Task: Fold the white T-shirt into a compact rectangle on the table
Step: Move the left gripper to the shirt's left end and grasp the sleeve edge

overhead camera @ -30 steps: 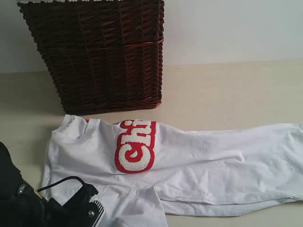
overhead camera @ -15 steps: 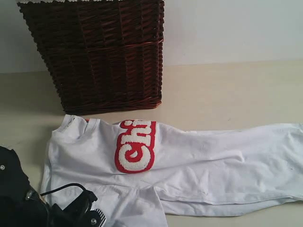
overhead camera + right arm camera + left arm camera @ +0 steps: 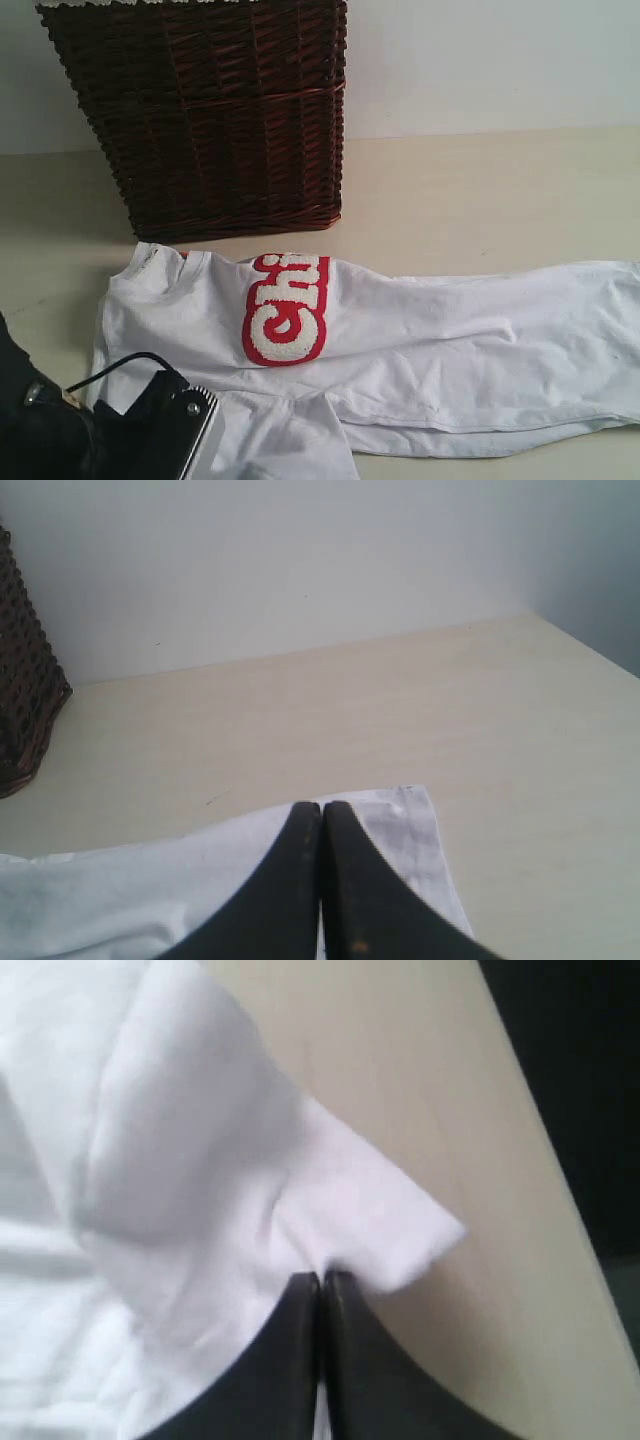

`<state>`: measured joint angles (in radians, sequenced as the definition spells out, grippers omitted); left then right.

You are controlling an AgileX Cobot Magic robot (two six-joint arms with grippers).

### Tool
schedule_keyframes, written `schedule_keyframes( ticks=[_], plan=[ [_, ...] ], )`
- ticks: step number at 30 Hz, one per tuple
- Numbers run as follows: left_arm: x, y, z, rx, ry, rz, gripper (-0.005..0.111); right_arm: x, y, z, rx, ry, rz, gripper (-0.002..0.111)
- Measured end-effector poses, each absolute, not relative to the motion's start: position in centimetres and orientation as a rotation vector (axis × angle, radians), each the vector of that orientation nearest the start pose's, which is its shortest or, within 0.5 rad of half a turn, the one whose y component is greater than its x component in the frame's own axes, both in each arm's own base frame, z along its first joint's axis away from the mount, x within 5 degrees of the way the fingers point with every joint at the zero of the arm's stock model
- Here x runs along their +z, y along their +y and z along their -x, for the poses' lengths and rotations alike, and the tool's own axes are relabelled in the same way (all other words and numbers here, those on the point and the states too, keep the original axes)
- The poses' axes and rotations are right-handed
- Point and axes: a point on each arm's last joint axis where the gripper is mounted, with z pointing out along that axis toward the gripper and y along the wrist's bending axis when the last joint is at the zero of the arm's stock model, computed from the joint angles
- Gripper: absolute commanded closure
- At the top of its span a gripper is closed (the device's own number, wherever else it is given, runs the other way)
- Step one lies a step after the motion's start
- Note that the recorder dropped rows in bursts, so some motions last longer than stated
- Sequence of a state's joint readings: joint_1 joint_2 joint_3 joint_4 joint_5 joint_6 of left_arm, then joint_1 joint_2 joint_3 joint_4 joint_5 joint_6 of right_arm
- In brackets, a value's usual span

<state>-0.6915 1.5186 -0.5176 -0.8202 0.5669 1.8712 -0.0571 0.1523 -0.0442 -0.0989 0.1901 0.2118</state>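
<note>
Left fingers (image 3: 306, 1296) snapped closed, pinching white T-shirt (image 3: 430, 330) sleeve; right fingers (image 3: 308, 826) closed; wicker basket (image 3: 200, 120) contents hidden.

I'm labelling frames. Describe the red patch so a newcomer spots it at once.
Find the dark wicker basket on the table. In front of it lies a white T-shirt. The patch is its red band of fuzzy white letters; the rest is plain.

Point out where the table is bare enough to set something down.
Widest bare patch: the table right of the basket, between the wall and the T-shirt. A smaller strip lies left of the shirt, in front of the basket. The near edge is crowded: shirt and left gripper.
</note>
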Motion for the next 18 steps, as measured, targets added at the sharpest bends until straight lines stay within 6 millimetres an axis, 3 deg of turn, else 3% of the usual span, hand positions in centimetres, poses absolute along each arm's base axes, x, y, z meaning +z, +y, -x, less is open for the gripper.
schedule_keyframes(
  ticks=[13,18],
  plan=[
    [16.4,-12.7,-16.6,0.902,-2.582,2.194,0.107,20.2,-0.6,-6.7,0.025,1.773,-0.166,0.108],
    [16.9,-11.9,-16.6,1.085,-2.632,1.999,0.107,20.2,-0.6,-6.7,0.025,1.773,-0.166,0.108]
  ],
)
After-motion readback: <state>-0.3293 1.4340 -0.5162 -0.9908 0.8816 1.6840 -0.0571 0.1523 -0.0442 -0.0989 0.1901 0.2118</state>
